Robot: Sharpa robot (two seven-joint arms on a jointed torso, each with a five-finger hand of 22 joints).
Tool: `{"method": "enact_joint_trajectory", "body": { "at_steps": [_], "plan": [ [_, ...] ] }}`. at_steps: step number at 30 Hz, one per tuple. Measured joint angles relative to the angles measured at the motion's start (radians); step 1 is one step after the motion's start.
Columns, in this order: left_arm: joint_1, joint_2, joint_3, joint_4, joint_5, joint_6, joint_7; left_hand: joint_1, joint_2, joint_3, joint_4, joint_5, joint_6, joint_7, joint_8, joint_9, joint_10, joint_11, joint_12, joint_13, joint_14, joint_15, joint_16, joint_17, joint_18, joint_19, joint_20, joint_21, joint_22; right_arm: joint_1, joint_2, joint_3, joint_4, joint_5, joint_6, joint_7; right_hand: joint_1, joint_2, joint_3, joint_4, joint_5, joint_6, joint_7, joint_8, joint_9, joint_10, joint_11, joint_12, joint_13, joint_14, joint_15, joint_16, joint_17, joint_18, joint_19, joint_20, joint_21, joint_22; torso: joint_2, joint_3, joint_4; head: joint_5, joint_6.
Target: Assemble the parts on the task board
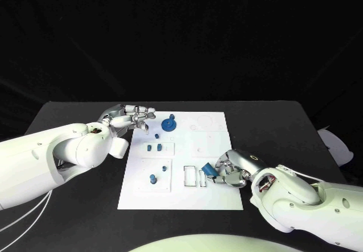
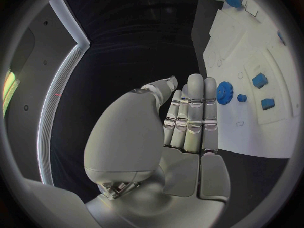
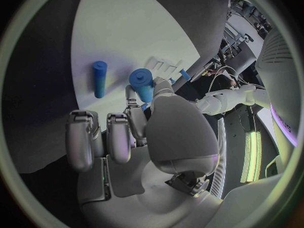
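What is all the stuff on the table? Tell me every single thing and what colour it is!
table: one, black, under everything.
task board: one, white, in the middle of the table.
gear: one, blue, round, at the board's far end, beside the left hand's fingers.
small parts: several, blue, spread down the board's left half; too small to count exactly.
cylinder: one, blue, standing on the board's near left part.
held part: one, blue, at the board's near end, in the right hand.
left hand: silver, fingers straight, holding nothing, at the board's far left corner.
right hand: silver, gripping the held part.
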Motion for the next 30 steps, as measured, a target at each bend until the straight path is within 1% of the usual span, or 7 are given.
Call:
{"method": "enact_joint_trajectory", "body": {
  "at_steps": [4, 8, 19, 21, 23, 25, 30],
  "plan": [
    [0.0, 0.0, 0.0, 0.0, 0.0, 0.0, 0.0, 0.0, 0.0, 0.0, 0.0, 0.0, 0.0, 0.0, 0.0, 0.0, 0.0, 0.0, 0.0, 0.0, 0.0, 0.0, 0.0, 0.0, 0.0, 0.0, 0.0, 0.0, 0.0, 0.013, 0.008, 0.003, 0.021, 0.022, -0.036, 0.004, 0.001, -0.001, 0.007, 0.001, 0.005, 0.0, 0.0, 0.0, 0.0, 0.001, -0.001, 0.004, 0.003, 0.0, 0.0, 0.0, 0.0, 0.0, 0.0, 0.0, 0.003, 0.0, 0.0, -0.0004, 0.0003, -0.003, 0.0],
    [0.0, 0.001, 0.0, 0.0, 0.0, 0.001, -0.001, 0.0, 0.0, 0.0, 0.0, 0.0, 0.0, 0.0, 0.0, 0.0, 0.0, 0.0, 0.0, 0.0, 0.0, 0.0, 0.0, 0.0, 0.0, 0.0, 0.0, 0.0, 0.0, 0.017, 0.023, 0.003, 0.027, 0.043, -0.058, 0.009, 0.001, -0.001, 0.007, 0.001, 0.009, 0.0, 0.0, 0.0, 0.0, 0.002, -0.002, 0.004, 0.003, 0.0, 0.0, 0.0, 0.0, 0.0, 0.0, 0.0, 0.003, 0.0, 0.0, -0.0008, 0.001, -0.004, -0.001],
    [0.0, 0.002, 0.0, -0.001, 0.0, 0.002, -0.002, 0.0, 0.0, 0.0, 0.0, 0.0, 0.0, 0.0, 0.0, -0.001, -0.004, 0.004, 0.0, 0.0, 0.0, 0.0, 0.0, -0.001, 0.0, 0.0, 0.0, 0.0, 0.0, 0.017, 0.079, 0.001, 0.007, 0.106, -0.067, 0.02, 0.005, -0.005, 0.007, 0.001, 0.01, 0.0, 0.0, 0.001, 0.0, 0.002, -0.001, 0.004, 0.005, 0.0, 0.0, 0.0, 0.0, 0.0, 0.0, 0.0, 0.003, 0.0, 0.0, -0.0012, 0.0022, -0.001, -0.001],
    [0.0, 0.002, 0.0, 0.0, 0.0, 0.002, -0.002, 0.0, 0.0, 0.0, 0.0, 0.0, 0.0, 0.0, 0.0, -0.001, -0.004, 0.004, 0.0, 0.0, 0.0, 0.0, 0.0, -0.001, 0.0, 0.0, 0.0, 0.0, 0.0, 0.016, 0.086, 0.0, 0.004, 0.118, -0.065, 0.02, 0.004, -0.004, 0.006, 0.002, 0.0, 0.0, 0.0, 0.001, 0.0, 0.004, -0.004, 0.004, 0.007, 0.002, -0.002, 0.0, 0.0, 0.0, 0.0, 0.0, 0.003, 0.0, 0.001, -0.0015, 0.0031, -0.001, 0.0],
    [0.0, 0.002, 0.0, 0.0, 0.0, 0.003, -0.002, 0.0, 0.0, 0.0, 0.0, 0.0, 0.0, 0.0, 0.0, -0.001, -0.004, 0.004, 0.0, 0.0, 0.0, 0.0, 0.0, -0.001, 0.0, 0.0, 0.0, 0.0, 0.0, 0.016, 0.09, 0.0, 0.002, 0.126, -0.064, 0.021, -0.007, 0.007, -0.005, 0.007, -0.005, 0.0, 0.0, 0.002, 0.0, 0.009, -0.009, 0.01, 0.015, 0.004, -0.004, 0.0, 0.001, 0.0, 0.0, 0.0, 0.003, 0.0, 0.001, -0.0018, 0.0035, 0.0, 0.0],
    [0.0, 0.002, 0.0, 0.001, 0.0, 0.003, -0.003, 0.0, 0.0, 0.0, 0.0, 0.0, 0.0, 0.0, 0.0, -0.001, -0.004, 0.004, 0.0, 0.0, 0.0, 0.0, 0.0, -0.001, 0.0, 0.0, 0.0, 0.0, 0.0, 0.015, 0.094, 0.0, -0.001, 0.134, -0.06, 0.021, -0.022, 0.022, -0.015, 0.006, -0.013, 0.0, 0.0, 0.002, 0.0, 0.017, -0.008, 0.016, 0.023, 0.004, -0.003, 0.0, 0.001, 0.0, 0.0, 0.0, 0.003, 0.0, 0.001, -0.0018, 0.0033, 0.0, -0.002],
    [0.0, 0.002, 0.0, 0.003, 0.0, 0.004, -0.003, 0.0, 0.0, 0.0, 0.0, 0.0, 0.0, 0.0, 0.0, -0.001, -0.007, 0.0, 0.0, 0.0, 0.0, 0.0, 0.0, -0.001, 0.0, 0.0, 0.0, 0.0, 0.0, 0.015, 0.1, -0.001, -0.006, 0.149, -0.051, 0.02, -0.03, 0.03, -0.016, 0.007, -0.015, 0.0, 0.0, 0.004, 0.0, 0.017, -0.008, 0.016, 0.026, 0.004, -0.003, 0.0, 0.001, 0.0, -0.004, -0.003, 0.003, 0.0, 0.001, -0.0017, 0.003, -0.002, -0.006]
  ]
}}
